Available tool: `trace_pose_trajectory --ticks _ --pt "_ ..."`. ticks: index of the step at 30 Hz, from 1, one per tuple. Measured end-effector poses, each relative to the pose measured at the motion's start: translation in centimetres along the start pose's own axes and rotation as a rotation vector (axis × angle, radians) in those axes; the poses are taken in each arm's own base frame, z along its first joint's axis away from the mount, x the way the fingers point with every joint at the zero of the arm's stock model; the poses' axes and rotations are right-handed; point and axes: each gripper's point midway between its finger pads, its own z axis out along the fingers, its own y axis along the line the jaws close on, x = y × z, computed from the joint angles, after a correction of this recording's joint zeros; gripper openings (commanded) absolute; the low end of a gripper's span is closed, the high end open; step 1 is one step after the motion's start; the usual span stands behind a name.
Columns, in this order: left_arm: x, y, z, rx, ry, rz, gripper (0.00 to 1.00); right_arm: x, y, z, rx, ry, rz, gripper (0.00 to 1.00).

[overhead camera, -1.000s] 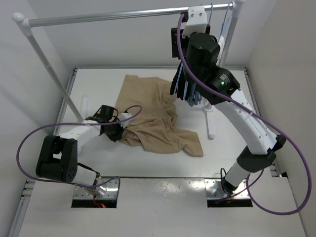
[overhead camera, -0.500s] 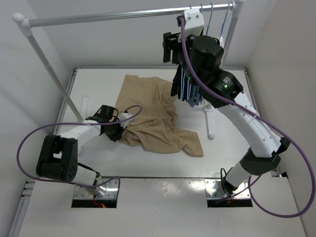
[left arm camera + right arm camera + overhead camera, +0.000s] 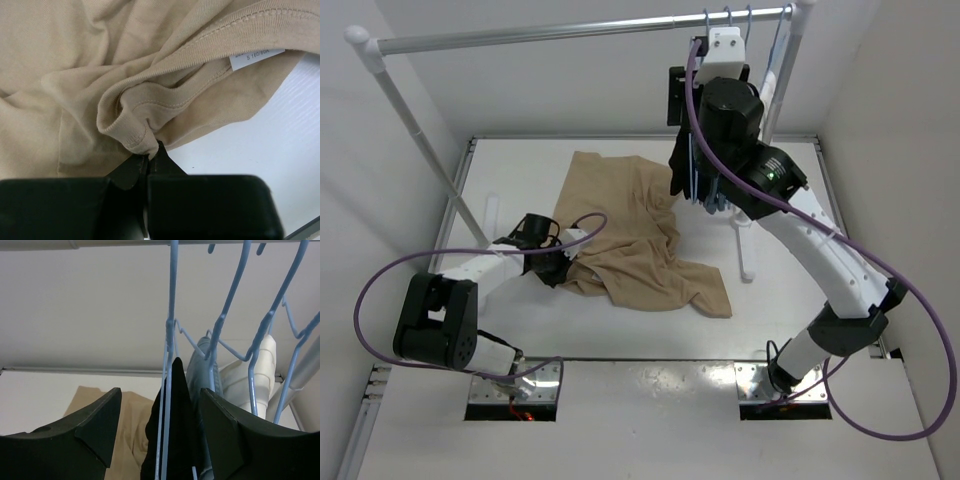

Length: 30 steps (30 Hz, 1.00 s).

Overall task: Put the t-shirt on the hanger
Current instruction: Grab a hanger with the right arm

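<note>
The tan t-shirt [image 3: 630,240] lies crumpled on the white table [image 3: 520,170]. My left gripper [image 3: 560,268] is shut on a fold of its ribbed collar edge, seen close in the left wrist view [image 3: 132,135], with the gripper [image 3: 150,152] at table level. My right gripper [image 3: 678,95] is raised up by the rail, open and empty. In the right wrist view a thin pale-blue hanger [image 3: 170,335] hangs between the open jaws of that gripper [image 3: 160,392], untouched. A black garment [image 3: 177,440] is right behind it; I cannot tell whether this hanger bears it.
The clothes rail [image 3: 540,35] crosses the back, with a slanted post [image 3: 420,140] on the left. More pale-blue hangers [image 3: 235,300] carry a blue-grey garment [image 3: 200,370] and a white one [image 3: 262,365]. The rack's white foot [image 3: 745,250] stands right of the shirt.
My right gripper swung a little left along the rail, then back right and closer to the hangers. The left gripper and the shirt have not moved.
</note>
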Motion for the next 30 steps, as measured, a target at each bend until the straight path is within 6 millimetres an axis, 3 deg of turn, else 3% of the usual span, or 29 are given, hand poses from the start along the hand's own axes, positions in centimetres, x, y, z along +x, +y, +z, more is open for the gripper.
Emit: trace_pose_trajectory --ticks 11,17,23,28,30 --pt "0.3 -0.2 0.1 0.003 0.005 -0.006 0.03 1.6 -0.9 0.8 0.041 0.039 -0.006 0.59" --pt "0.4 -0.2 0.2 0.004 0.007 -0.007 0.03 3.7 -1.2 1.3 0.061 0.077 -0.036 0.55" --pt "0.5 -0.2 0.2 0.001 0.009 -0.007 0.03 6.7 -1.7 2.0 0.073 0.128 -0.078 0.41" --pt "0.5 -0.1 0.2 -0.002 0.01 -0.006 0.03 7.7 -1.9 2.4 0.044 0.147 -0.099 0.15" --pt "0.5 -0.1 0.2 -0.002 0.01 -0.006 0.03 7.7 -1.8 2.3 0.021 0.143 -0.103 0.09"
